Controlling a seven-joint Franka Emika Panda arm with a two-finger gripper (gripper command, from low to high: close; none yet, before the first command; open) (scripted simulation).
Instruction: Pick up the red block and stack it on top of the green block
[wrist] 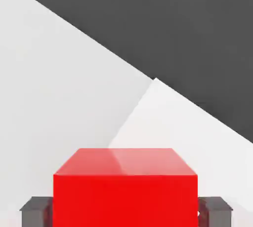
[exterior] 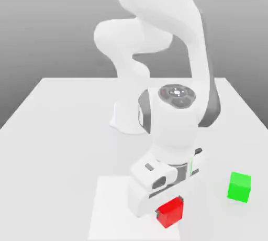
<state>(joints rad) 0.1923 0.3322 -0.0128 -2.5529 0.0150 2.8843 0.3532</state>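
**Robot Hand Holds the Red Block Tight**

The robot arm [exterior: 175, 122] reaches down over the big pale table [exterior: 47, 156], and its gripper [exterior: 170, 206] has hold of the red block [exterior: 170, 212]. The two gray fingers [wrist: 37, 213] are clamped on the block, one pressed on each of two opposite sides. The hand view shows the red block close up, with its shiny top and one flat side, and a finger touching it at either end.

In the exterior view, the red block is low down, a bit to the exterior view's right of the middle. It looks turned at a slant, just like the hand that grips it. It lines up with part of a whiter patch [exterior: 112, 203] on the table. The block seems to be up off the table, but it is hard to be sure from here.

The green block [exterior: 239, 187] sits on the table toward the exterior view's right. It is well apart from the red block and from the whiter patch. Nothing is on top of it, so the two blocks are not stacked.

In the hand view, the table ends in a long straight edge, and past that edge it is dark gray.
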